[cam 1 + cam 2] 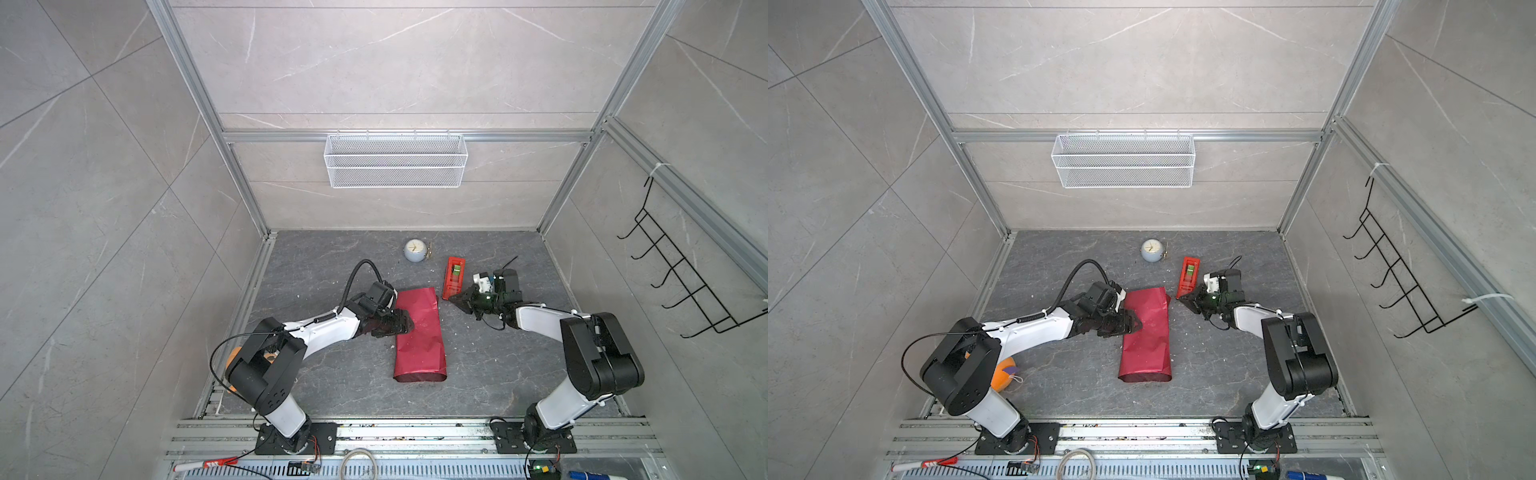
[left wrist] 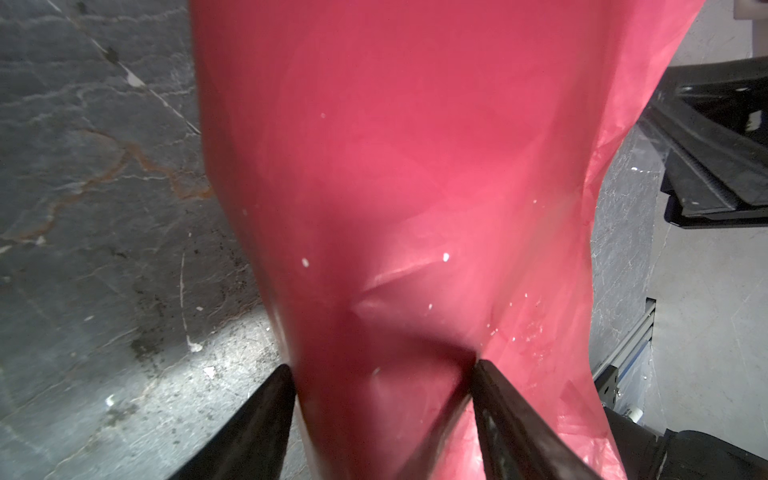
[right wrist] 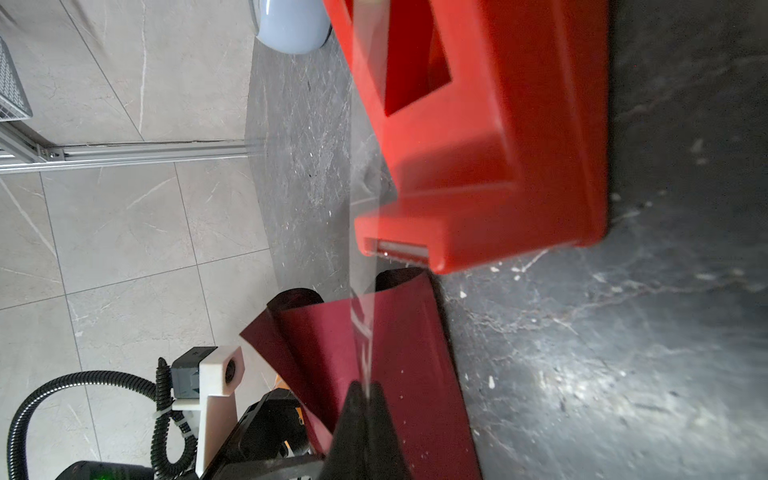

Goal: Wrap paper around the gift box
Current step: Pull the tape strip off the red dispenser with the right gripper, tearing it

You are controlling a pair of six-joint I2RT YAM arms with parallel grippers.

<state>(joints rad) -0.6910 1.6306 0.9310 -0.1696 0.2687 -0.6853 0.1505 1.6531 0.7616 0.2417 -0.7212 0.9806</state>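
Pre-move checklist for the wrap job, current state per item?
1. Tape gripped: right hand is shut on the clear tape strip. ok.
2. Strip cut free: it runs unbroken from the hand up over the tape dispenser. not ok.
3. Paper pinned: left hand is part shut, fingertips gripping the paper, which puckers between them. ok.
4. Placement of the gift box: hidden under the paper. cannot tell.
5. Ends folded: the paper's near end gapes open in both top views. not ok.
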